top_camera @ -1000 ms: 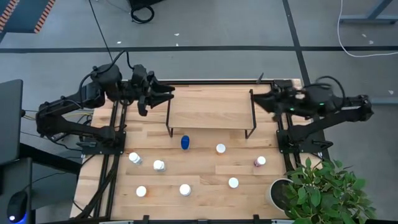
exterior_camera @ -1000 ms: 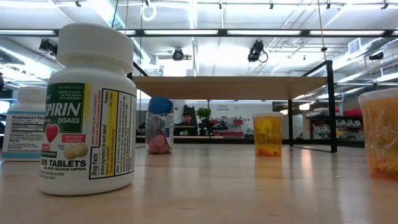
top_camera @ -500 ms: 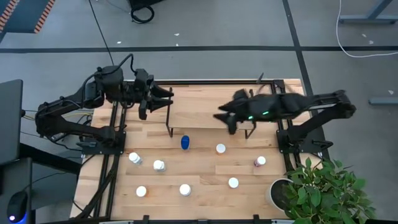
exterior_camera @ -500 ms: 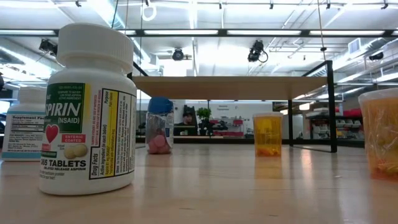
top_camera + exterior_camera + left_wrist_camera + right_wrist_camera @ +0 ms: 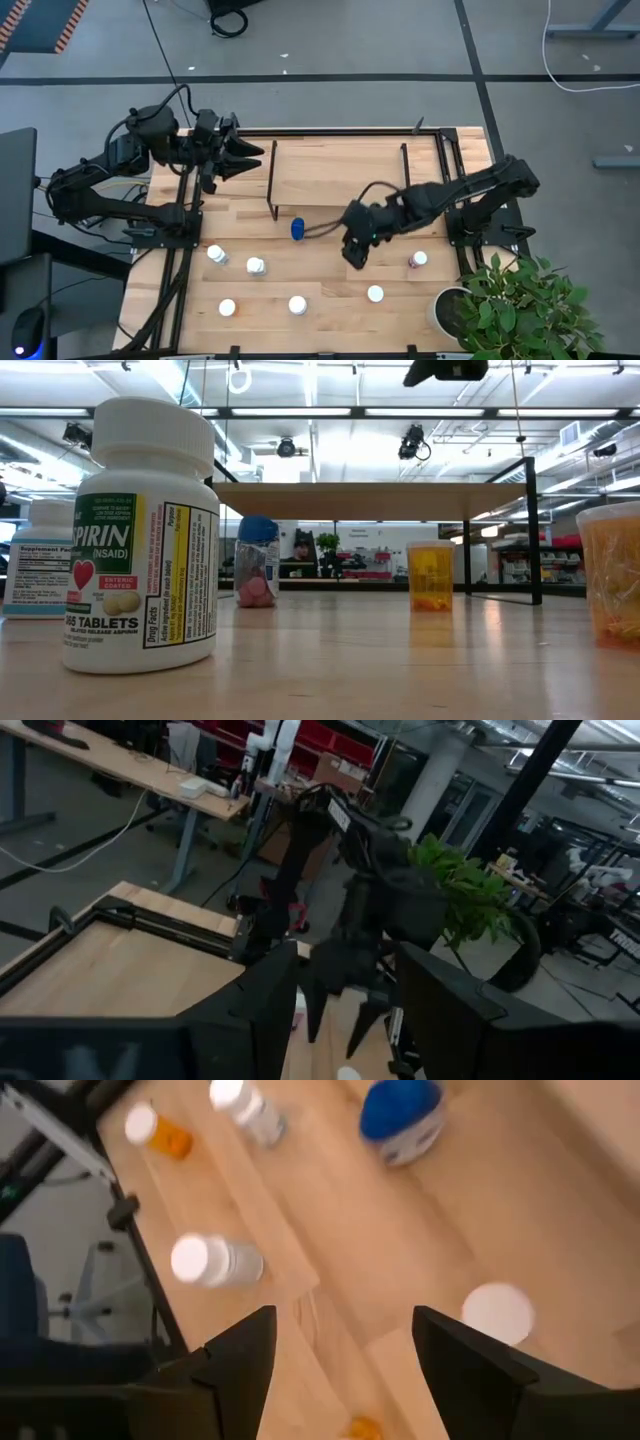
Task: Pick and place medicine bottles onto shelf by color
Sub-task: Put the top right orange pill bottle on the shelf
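Note:
Small medicine bottles stand on the table: a blue one [image 5: 298, 229], a pinkish one [image 5: 419, 259] and several more [image 5: 256, 266] nearer the near edge. The shelf [image 5: 335, 176] stands on black legs at the far middle. My right gripper [image 5: 355, 250] hovers open above the table's middle and covers one bottle in the high view. In the right wrist view its fingers [image 5: 345, 1350] spread above the wood, with a white cap [image 5: 497, 1310] beside one finger and the blue bottle [image 5: 400, 1115] farther off. My left gripper [image 5: 240, 156] waits open at the shelf's far left corner.
A potted plant [image 5: 520, 305] stands at the table's near right corner. The low view shows an aspirin bottle [image 5: 145, 540] close up and an orange bottle [image 5: 432, 575] in front of the shelf. Bare wood lies between the bottles.
My right arm has swung from the table's far right corner, across the shelf, out to the table's middle toward the near edge, and now covers one white-capped bottle. My left gripper has drawn back a little toward the left edge. No bottle has moved.

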`<move>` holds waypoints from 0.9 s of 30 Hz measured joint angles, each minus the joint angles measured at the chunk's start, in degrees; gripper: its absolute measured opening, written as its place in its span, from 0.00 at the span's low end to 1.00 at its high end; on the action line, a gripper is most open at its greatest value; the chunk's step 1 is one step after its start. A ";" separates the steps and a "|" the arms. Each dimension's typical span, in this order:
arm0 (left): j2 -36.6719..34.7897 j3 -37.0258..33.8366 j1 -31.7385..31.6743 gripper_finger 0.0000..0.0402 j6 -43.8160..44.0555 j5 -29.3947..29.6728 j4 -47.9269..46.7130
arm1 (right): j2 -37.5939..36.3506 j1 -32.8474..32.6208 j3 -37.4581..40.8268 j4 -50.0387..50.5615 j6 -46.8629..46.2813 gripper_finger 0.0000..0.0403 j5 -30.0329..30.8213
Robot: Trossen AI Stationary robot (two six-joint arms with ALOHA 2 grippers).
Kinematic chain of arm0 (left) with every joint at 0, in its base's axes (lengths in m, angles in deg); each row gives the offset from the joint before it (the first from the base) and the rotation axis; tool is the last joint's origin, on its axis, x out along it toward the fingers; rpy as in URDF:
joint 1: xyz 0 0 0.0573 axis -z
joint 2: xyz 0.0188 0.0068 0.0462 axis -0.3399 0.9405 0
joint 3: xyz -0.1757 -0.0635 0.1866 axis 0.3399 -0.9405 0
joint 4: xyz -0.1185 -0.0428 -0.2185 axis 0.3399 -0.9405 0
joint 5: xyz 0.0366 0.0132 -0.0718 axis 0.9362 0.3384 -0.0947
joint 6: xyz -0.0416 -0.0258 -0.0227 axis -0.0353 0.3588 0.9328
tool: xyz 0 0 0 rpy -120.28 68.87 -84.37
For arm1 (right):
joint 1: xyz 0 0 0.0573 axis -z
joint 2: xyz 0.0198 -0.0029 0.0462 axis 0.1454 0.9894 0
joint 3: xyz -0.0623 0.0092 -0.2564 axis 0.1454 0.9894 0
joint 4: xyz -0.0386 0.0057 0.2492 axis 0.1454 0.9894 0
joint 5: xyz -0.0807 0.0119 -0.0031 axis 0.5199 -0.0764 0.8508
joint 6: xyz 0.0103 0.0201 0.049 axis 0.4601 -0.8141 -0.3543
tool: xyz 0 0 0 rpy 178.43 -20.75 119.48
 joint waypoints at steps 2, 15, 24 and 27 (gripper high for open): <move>0.07 0.00 0.42 0.43 0.31 0.00 -0.11 | 1.22 -1.30 -0.02 0.02 0.06 0.61 0.00; 0.22 0.00 3.86 0.43 -0.02 0.01 -1.15 | 10.30 -2.80 -0.02 8.27 0.17 0.80 8.80; 0.22 0.00 4.52 0.44 -0.13 0.03 -4.46 | 12.01 0.05 0.13 12.03 -11.04 0.80 10.51; 0.22 0.00 4.52 0.43 -0.13 0.02 -5.24 | 12.11 0.64 0.13 11.93 -15.97 0.80 9.90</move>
